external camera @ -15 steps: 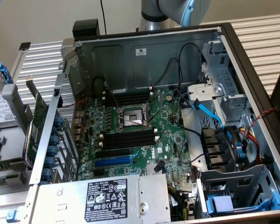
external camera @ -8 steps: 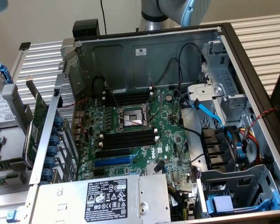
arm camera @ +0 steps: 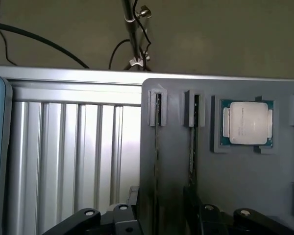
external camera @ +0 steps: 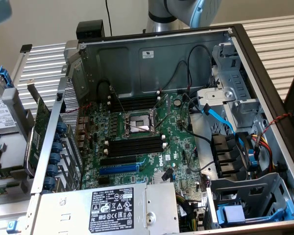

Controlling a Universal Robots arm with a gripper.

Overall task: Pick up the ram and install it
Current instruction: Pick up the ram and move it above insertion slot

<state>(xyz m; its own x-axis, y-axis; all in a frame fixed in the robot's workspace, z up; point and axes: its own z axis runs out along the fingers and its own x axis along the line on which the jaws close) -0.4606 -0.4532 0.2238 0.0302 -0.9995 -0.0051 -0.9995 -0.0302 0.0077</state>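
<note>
Hard drive [external camera: 1,115]: lies outside the case at the exterior view's left, label up.
Expansion card [external camera: 37,131]: green, on edge just beside the case's perforated rear panel, outside it.
Computer case [external camera: 137,54]: lies open on the slatted table [external camera: 269,34].
Power supply [external camera: 112,208]: silver box along the near edge of the case, label up.
Memory slots [external camera: 134,145]: long, black, with white end clips; one bank on each side of the processor socket [external camera: 139,122].
Motherboard [external camera: 179,147]: green, flat on the case floor.
Arm [external camera: 186,11]: its body shows above the case's far wall.
Blue cable [external camera: 219,116]: runs from the board toward the drive bays at the exterior view's right.
Gripper [arm camera: 161,200]: wrist view; jaws spread wide, gripping nothing; hovers over the edge of the grey tray [arm camera: 245,186].
Ram [arm camera: 157,137]: thin stick seen edge-on, standing in a tray slot, roughly in line with the gap between the jaws; not gripped.
Second stick [arm camera: 193,142]: edge-on in the neighbouring slot, parallel to the ram.
Processor [arm camera: 247,122]: silver-topped chip seated in a square recess of the tray, beside the two slots.
</note>
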